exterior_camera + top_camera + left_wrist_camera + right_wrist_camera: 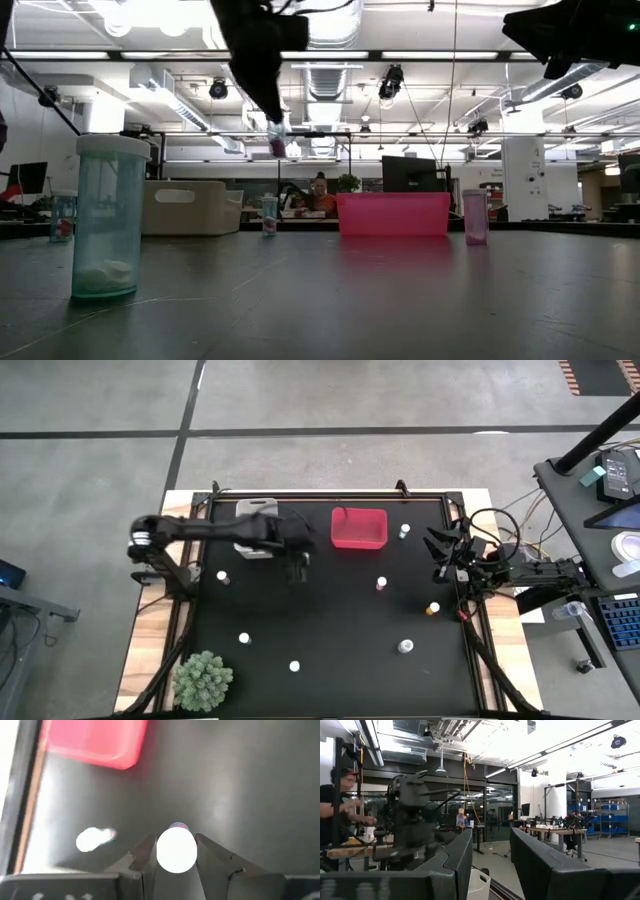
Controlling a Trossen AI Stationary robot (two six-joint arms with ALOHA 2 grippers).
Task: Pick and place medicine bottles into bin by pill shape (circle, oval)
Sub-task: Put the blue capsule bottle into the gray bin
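Nearest you, a white-capped bottle [176, 850] — clamped in your left pincer [172, 855] above the tabletop [330, 620], near the red bin [359, 528]; right pincer [490, 860] parted — idle.

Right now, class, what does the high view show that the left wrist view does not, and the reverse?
Only the high view shows the whole table: the light-grey bin under the left arm, the plant, the right gripper waiting at the table's right edge, and loose bottles such as one near the front.

Only the left wrist view shows, close up, the white cap clamped between the left gripper's fingers, with the table well below it.

Both show the red bin and the left gripper.
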